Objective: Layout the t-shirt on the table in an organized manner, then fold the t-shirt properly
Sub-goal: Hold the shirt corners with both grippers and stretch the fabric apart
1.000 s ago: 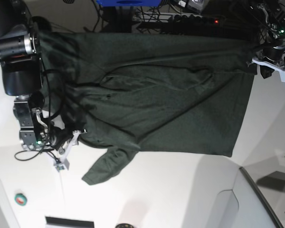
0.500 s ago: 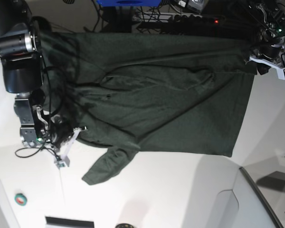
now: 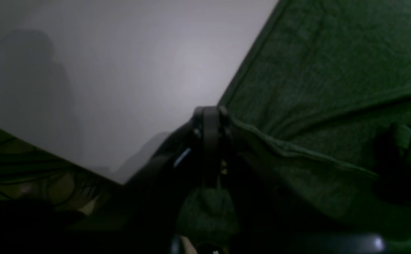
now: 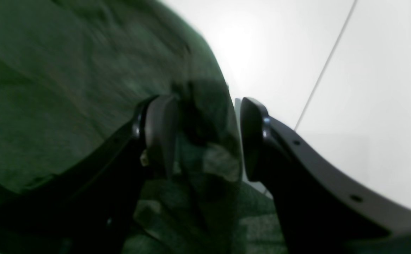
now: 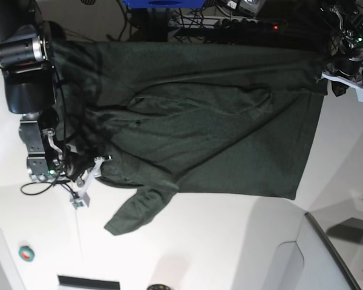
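Slightly shifted since the earlier frame, the right gripper [image 4: 205, 137] stands parted around the t-shirt [image 5: 193, 133] spread across the table [image 5: 230, 241]. The left gripper [image 3: 210, 121] is clamped on its hem; bunching is risked.

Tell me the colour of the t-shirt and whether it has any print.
The t-shirt is plain dark green with no visible print, clearest in the base view.

right end effector [image 5: 88, 175] | shifted slightly rightward | t-shirt [image 5: 206, 121] edge nudged
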Action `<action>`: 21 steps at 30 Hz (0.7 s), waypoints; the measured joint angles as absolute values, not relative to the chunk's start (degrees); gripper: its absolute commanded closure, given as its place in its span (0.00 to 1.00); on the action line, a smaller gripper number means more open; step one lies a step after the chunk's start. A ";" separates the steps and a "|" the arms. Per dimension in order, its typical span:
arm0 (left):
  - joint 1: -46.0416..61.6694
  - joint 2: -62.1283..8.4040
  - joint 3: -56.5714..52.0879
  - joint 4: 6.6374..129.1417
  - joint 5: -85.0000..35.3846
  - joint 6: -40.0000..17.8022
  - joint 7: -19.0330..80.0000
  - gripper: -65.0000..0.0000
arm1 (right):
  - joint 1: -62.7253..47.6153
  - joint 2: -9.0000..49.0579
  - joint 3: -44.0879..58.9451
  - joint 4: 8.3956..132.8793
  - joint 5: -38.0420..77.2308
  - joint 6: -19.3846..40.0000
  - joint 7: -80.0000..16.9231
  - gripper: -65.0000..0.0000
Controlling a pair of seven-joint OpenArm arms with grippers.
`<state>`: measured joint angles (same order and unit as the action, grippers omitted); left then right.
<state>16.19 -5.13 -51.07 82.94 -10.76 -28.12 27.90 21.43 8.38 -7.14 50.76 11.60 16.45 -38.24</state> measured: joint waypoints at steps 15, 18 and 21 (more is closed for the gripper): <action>16.23 -5.85 -51.03 82.96 -10.76 -28.12 27.90 1.00 | 19.46 8.40 -6.98 57.17 11.68 16.47 -37.23 1.00; 16.19 -5.78 -51.03 82.96 -10.81 -28.12 27.90 1.00 | 16.01 8.56 -6.98 65.95 11.84 16.45 -39.94 1.00; 16.19 -5.76 -51.03 82.96 -10.79 -28.12 27.90 1.00 | 12.86 8.60 -6.96 74.30 11.70 16.47 -43.29 1.00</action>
